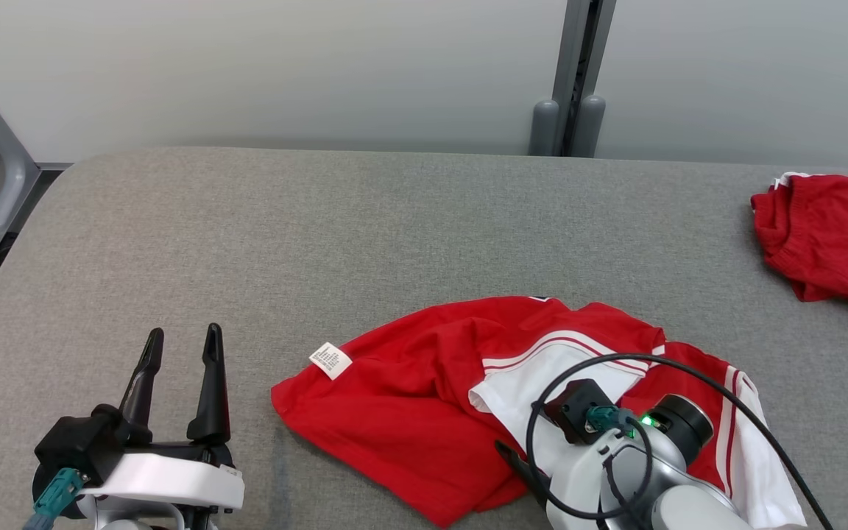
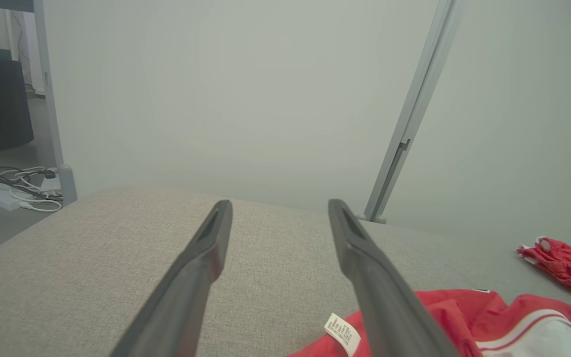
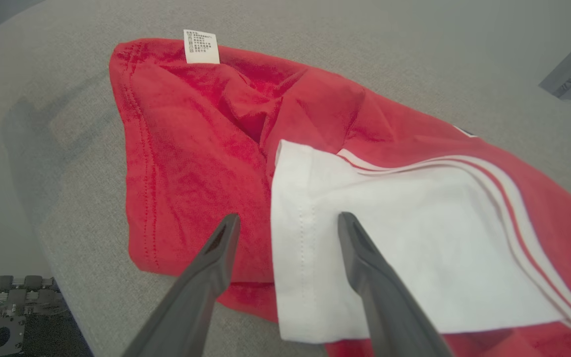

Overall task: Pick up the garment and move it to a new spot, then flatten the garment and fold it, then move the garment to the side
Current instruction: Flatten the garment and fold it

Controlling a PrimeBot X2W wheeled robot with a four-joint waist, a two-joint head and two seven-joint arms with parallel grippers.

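Note:
A crumpled red garment (image 1: 409, 397) with a white striped sleeve (image 1: 542, 368) lies on the grey padded table (image 1: 321, 235), near the front edge, right of centre. A white care label (image 1: 330, 360) sticks out at its left end. My left gripper (image 1: 183, 335) is open and holds nothing, standing over bare table to the left of the garment (image 2: 464, 312). In the right wrist view my right gripper (image 3: 288, 218) is open just above the garment (image 3: 191, 148), its fingers straddling the white sleeve's hem (image 3: 290, 238). My right wrist (image 1: 615, 456) hides part of the garment.
A second red cloth (image 1: 829, 243) lies bunched at the table's far right edge. A grey post (image 1: 571, 73) stands behind the table against the pale wall. A metal frame leg (image 1: 4, 169) and floor cables (image 2: 13, 188) sit off the table's left end.

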